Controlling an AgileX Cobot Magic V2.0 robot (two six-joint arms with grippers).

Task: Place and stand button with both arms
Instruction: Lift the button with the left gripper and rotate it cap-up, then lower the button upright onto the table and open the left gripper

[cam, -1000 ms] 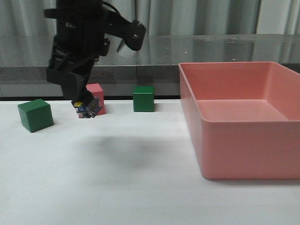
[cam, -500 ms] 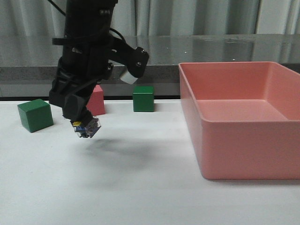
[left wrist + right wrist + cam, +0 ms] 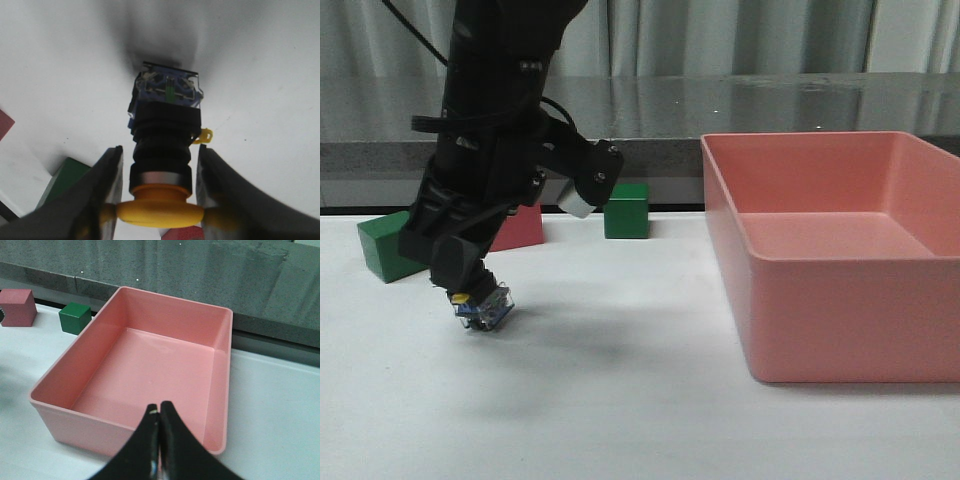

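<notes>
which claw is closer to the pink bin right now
Right. The right claw is held shut, back from the pink bin and facing it, while the left claw holds the push-button over the table, well left of it.

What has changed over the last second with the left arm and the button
The left gripper, shut on the button, has carried it down and toward the camera, from in front of the red cube to just above the table. The grip has not changed. The green cubes, red cube and pink bin stayed put.
</notes>
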